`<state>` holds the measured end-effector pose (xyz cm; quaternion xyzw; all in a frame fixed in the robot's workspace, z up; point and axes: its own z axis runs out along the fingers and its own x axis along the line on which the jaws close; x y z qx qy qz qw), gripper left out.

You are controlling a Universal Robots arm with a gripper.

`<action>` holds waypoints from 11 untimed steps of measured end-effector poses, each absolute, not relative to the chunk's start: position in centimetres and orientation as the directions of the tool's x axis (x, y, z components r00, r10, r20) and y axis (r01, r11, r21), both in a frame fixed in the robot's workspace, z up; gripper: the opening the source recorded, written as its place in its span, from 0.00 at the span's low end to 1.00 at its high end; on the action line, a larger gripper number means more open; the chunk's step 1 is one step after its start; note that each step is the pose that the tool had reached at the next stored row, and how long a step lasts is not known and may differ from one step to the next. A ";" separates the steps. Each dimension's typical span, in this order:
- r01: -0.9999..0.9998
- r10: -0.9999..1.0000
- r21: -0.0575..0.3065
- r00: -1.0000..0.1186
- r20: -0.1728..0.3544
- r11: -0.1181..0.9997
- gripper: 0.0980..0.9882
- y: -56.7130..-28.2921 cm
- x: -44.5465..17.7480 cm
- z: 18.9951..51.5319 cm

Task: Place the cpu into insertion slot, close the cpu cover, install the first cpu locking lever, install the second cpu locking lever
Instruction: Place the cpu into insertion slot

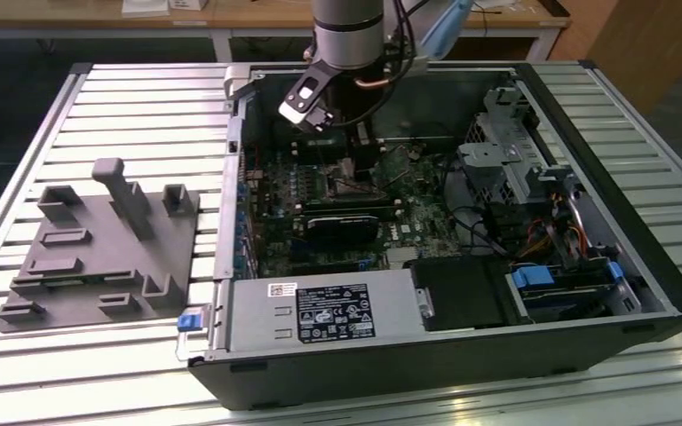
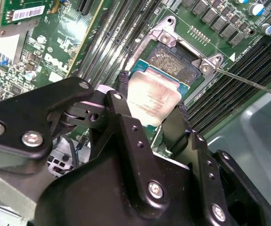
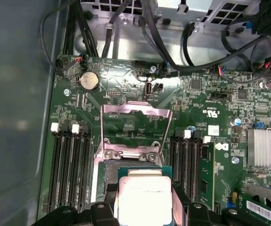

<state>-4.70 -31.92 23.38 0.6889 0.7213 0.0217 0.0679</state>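
Your tool was pinching the cpu by two opposite edges, a black finger on either side, with the pale metal face turned up toward the cameras in both wrist views. The chip hung just over the insertion slot. Part of the slot's dark centre showed past the chip's far edge, so I judged it not yet seated, though I couldn't tell whether a corner already touched. Beyond the slot the cpu cover was swung open, hinged back over the green motherboard, and a thin locking lever stuck out free beside the socket. So you were in the first step — placement unfinished, cover left to close, both levers left to fasten. In the exterior view the arm reached down into the open computer case on the slatted tabletop.
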 end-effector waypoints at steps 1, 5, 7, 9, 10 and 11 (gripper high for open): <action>0.991 0.997 0.125 -0.042 -0.068 0.050 0.49 -31.9 -4.7 23.3; 0.991 0.997 0.125 -0.042 -0.068 0.050 0.49 -31.7 -4.8 23.0; 0.991 0.997 0.124 -0.042 -0.068 0.050 0.49 -31.7 -4.9 22.9; 0.991 0.997 0.124 -0.042 -0.068 0.050 0.49 -31.6 -4.9 22.7; 0.991 0.997 0.124 -0.042 -0.068 0.050 0.49 -31.6 -4.9 22.6; 0.991 0.997 0.124 -0.042 -0.068 0.050 0.49 -31.6 -4.9 22.4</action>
